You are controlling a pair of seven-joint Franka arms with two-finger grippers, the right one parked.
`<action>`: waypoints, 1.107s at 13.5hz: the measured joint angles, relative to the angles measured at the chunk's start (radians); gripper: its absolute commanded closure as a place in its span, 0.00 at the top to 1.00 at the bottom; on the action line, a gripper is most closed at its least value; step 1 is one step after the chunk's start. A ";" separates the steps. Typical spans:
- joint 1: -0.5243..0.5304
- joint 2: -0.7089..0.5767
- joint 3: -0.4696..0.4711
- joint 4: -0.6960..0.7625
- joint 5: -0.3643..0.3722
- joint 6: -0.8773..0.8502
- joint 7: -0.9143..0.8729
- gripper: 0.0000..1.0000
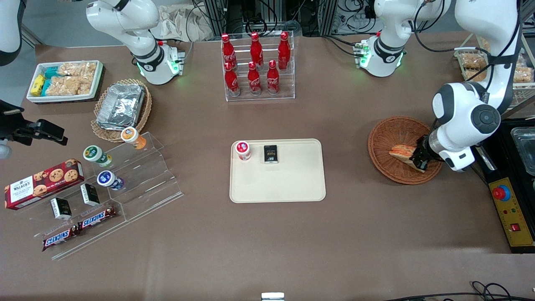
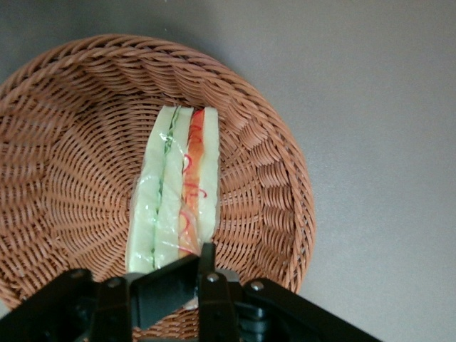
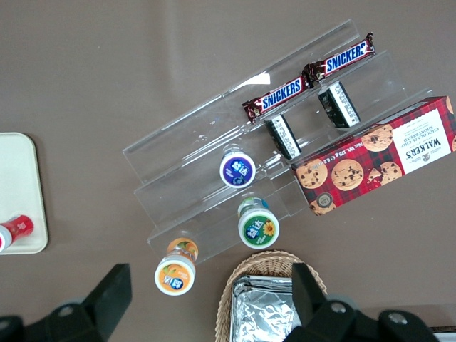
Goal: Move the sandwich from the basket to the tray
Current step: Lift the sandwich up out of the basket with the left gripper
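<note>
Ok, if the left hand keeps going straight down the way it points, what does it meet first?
The sandwich. The left hand is above the basket, right at the wedge's end, its fingers look shut together. Depth is unclear, so contact may already exist; under the hand is the sandwich, then the basket's woven floor.

Robotics lab, cable-strewn equipment racks (image 1: 267,16), emergency-stop box (image 1: 512,211), staged snacks

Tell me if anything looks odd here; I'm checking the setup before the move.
Nothing stands out. The gripper is above the basket, at the wrapped sandwich, which looks intact. On the tray a small cup and a dark packet stand neatly.
</note>
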 measured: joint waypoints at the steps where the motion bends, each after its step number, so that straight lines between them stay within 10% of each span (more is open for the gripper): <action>1: 0.000 -0.009 0.000 0.009 0.000 -0.027 0.000 0.00; 15: -0.028 -0.065 -0.221 0.576 0.000 -0.637 0.138 0.00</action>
